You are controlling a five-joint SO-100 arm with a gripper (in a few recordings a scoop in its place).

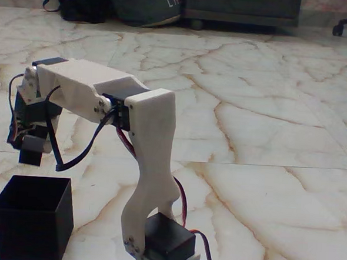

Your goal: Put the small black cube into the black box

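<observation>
The floor (pixel 268 130) was shiny marble with brown cracks, and some dark bags (pixel 119 3) sat far back by the wall. The white robot arm (pixel 151 164) stood near the front edge of the floor and bent over toward the left. Its end effector (pixel 30 139) hung low at the left side, clenched around the small black cube (pixel 31 152). The cube was up in the air, not touching anything. The black box (pixel 31 218) sat at the front left corner with its top open. The cube looked to be just above the box's back rim. I think the carrying step was almost done. Next, the arm would need to bring the cube fully over the opening, then let go so it drops inside.
</observation>
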